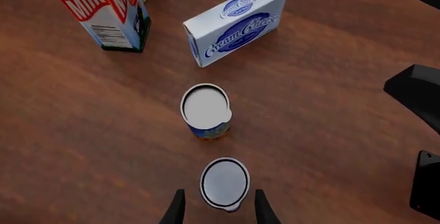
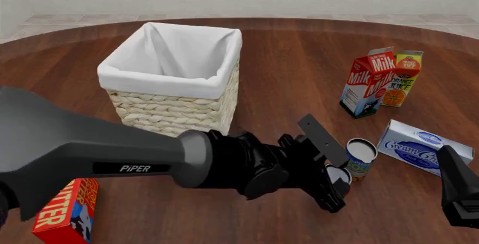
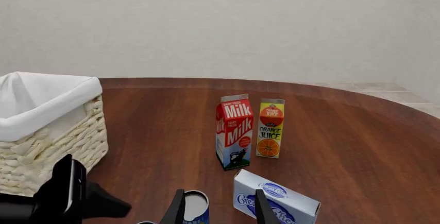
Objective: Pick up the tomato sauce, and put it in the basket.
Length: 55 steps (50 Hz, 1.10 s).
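- Left end effector (image 1: 220, 209) open wide, fingers either side of the tomato sauce (image 1: 225, 182), not touching.
- Can upright on desk (image 1: 82, 131), just beside blue-and-yellow can (image 1: 205, 112).
- Right end effector (image 3: 218, 208) open, empty.
- Basket (image 2: 174, 81) well apart.

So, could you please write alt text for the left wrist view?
The open left gripper hangs over a silver-topped can that stands between its fingers on the wooden table. Beyond stand a blue-and-yellow can, a cream cheese box and a milk carton.

Basket (image 3: 48, 131) well apart from milk carton (image 3: 234, 131); juice carton (image 3: 270, 127) beside it; cream cheese box (image 3: 275, 201) nearer.
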Each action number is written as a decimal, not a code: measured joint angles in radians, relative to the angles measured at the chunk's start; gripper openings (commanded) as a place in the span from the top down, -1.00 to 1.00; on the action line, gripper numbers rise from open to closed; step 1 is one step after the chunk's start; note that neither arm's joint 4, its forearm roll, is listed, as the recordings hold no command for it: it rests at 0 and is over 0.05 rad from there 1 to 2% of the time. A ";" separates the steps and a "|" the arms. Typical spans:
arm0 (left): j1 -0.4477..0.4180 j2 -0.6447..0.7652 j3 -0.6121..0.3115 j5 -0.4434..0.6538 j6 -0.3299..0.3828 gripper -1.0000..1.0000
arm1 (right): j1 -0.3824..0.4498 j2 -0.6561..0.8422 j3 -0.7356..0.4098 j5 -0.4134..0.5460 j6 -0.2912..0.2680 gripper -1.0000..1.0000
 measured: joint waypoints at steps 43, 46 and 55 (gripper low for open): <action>-0.010 0.067 -0.052 -0.005 -0.039 -1.00 | 0.000 0.000 0.000 0.000 0.000 -1.00; -0.010 0.069 -0.052 -0.008 -0.042 -1.00 | 0.000 0.000 0.000 0.000 0.000 -1.00; -0.009 0.075 -0.051 -0.016 -0.050 -1.00 | 0.000 0.000 0.000 0.000 0.000 -1.00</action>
